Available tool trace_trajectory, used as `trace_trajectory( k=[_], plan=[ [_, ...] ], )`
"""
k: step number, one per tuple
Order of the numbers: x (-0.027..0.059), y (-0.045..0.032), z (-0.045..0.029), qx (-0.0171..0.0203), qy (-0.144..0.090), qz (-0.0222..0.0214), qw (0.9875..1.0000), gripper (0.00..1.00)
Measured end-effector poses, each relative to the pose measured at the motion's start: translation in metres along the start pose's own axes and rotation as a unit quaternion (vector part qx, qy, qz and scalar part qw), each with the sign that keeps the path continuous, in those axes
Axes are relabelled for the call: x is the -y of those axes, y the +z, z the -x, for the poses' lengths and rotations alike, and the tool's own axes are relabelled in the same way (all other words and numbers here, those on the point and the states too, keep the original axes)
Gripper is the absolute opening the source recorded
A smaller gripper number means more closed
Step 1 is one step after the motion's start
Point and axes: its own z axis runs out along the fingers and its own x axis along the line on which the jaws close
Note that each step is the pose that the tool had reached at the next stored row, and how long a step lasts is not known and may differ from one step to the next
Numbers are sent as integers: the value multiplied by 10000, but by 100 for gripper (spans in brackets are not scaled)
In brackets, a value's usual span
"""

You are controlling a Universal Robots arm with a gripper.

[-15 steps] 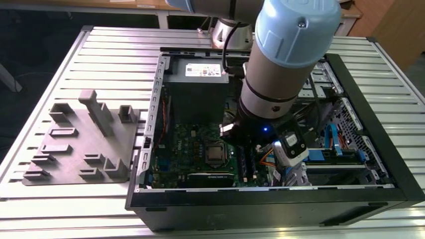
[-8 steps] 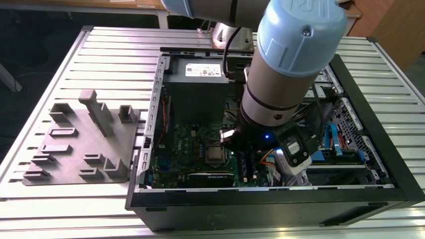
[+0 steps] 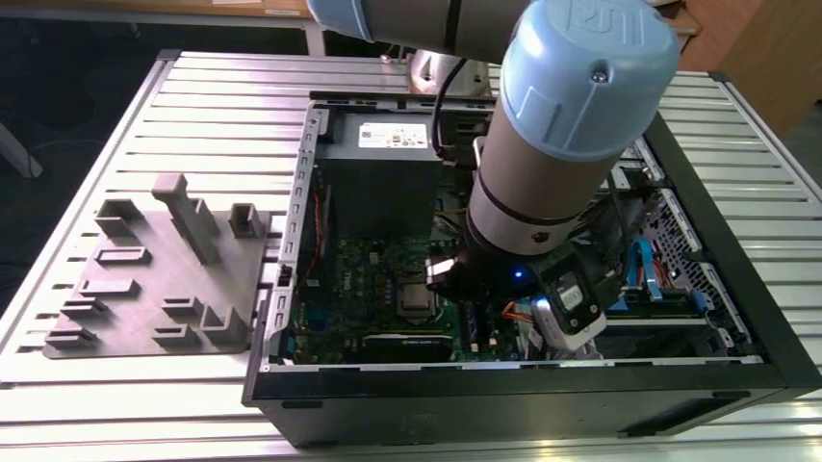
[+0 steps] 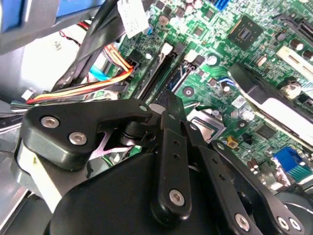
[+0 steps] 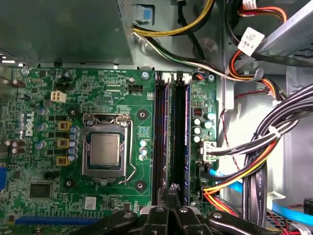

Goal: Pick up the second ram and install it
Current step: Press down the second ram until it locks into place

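In the first wrist view the gripper point(image 5: 172, 188) hangs low over the motherboard point(image 5: 44, 98). Its fingers point(image 5: 168, 198) are drawn together into one narrow tip; nothing is pinched between them. Right at that tip begins the bank of memory slots point(image 5: 171, 78). I count two long dark sticks with bluish edges standing in the bank, side by side and parallel. I take the one beside the bundled cables to be the second ram point(image 5: 181, 122), though the two look alike and I cannot say for certain which is which, nor whether it is fully seated. Its long axis runs straight away from the fingers, along the slots toward the power supply point(image 5: 63, 29), so the tip sits at the near end of the stick and in line with it. One processor socket point(image 5: 105, 149) lies just beside the slots. In the exterior view the single arm point(image 3: 540, 183) reaches down into the one open computer case point(image 3: 514, 404). One grey fixture block point(image 3: 154, 289) stands on the tabletop point(image 3: 231, 96) at the exterior view's left, well apart from the fingers.
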Motion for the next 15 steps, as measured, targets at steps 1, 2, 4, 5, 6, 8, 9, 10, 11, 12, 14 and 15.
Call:
trace_trajectory(
  k=[1, 2, 4, 5, 6, 8, 9, 10, 11, 12, 14, 15],
  plan=[
    [2, 5, 0, 0, 0, 1, 10000, 7],
    [5, 7, 0, 0, 0, 0, 10000, 7],
    [8, 13, 0, 0, -4, -1, 10000, 7],
    [9, 17, 0, -1, -16, -4, 10000, 7],
    [9, 20, 0, -3, -29, -7, 10000, 7],
    [10, 30, 0, -4, -39, -11, 10000, 7],
    [11, 38, 0, -4, -41, -11, 10000, 7],
    [12, 48, -2, -4, -42, -11, 10000, 7],
    [12, 54, -5, -4, -43, -12, 10000, 7],
    [13, 55, -8, -4, -43, -13, 10000, 7],
    [13, 56, -11, -4, -43, -15, 10000, 7],
    [13, 59, -11, -4, -44, -14, 10000, 7]
  ],
)
